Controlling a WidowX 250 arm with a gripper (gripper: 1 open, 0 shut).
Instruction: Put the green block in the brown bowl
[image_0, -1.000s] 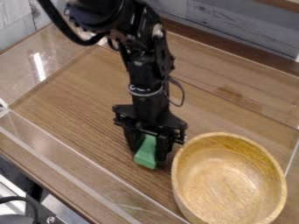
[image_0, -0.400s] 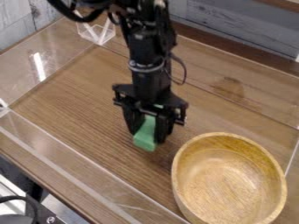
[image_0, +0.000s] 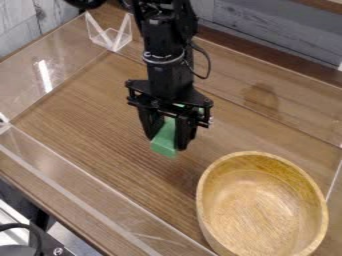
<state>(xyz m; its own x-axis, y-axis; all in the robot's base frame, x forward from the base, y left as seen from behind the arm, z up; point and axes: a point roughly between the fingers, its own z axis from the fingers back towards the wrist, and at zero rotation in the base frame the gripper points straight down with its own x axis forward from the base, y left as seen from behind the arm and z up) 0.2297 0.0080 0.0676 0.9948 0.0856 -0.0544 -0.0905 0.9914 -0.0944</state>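
Observation:
The green block (image_0: 163, 142) hangs a little above the wooden table, pinched between the black fingers of my gripper (image_0: 166, 137), which points straight down and is shut on it. Only the block's lower part shows below the fingers. The brown bowl (image_0: 262, 207), a wide shallow wooden bowl with nothing in it, sits on the table at the lower right, a short way right of and nearer the camera than the held block.
A wood-grain table (image_0: 80, 110) carries the scene, fenced by clear plastic walls (image_0: 54, 60) at the left and front. A small clear stand (image_0: 111, 36) sits at the back behind the arm. Grey planks run along the far right.
The gripper has lifted the green block off the table, rising and shifting slightly away from the bowl. The bowl has not moved.

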